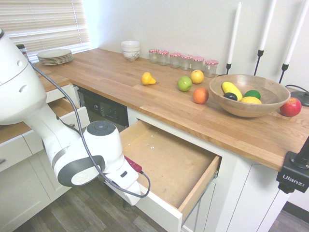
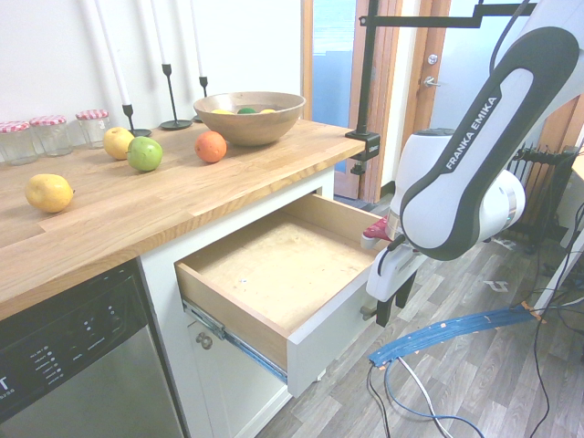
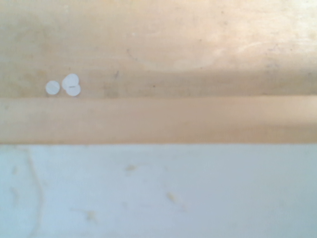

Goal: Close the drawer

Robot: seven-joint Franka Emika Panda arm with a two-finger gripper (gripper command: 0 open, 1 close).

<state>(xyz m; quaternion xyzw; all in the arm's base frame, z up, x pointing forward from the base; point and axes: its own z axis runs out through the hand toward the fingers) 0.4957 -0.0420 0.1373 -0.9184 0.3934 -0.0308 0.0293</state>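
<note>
While the drawer stands pulled well out from under the wooden countertop, the surface above it carries one wooden bowl, six glass jars with red-checked lids, one stack of plates and one stack of white bowls. Four loose fruits lie between jars and drawer: one yellow pear, one yellow apple, one green apple and one orange. One red apple sits beside the wooden bowl.

Drawer description: wide and shallow, flat white front, pale bare-wood box with nothing inside. In the wrist view, three small white dots mark its floor, next to the wooden front wall and the white front's top edge.

Gripper: pointing down just outside the drawer front, at its outer face. The jaws are wide open, though whether they are moving cannot be told, and no held object is visible.
</note>
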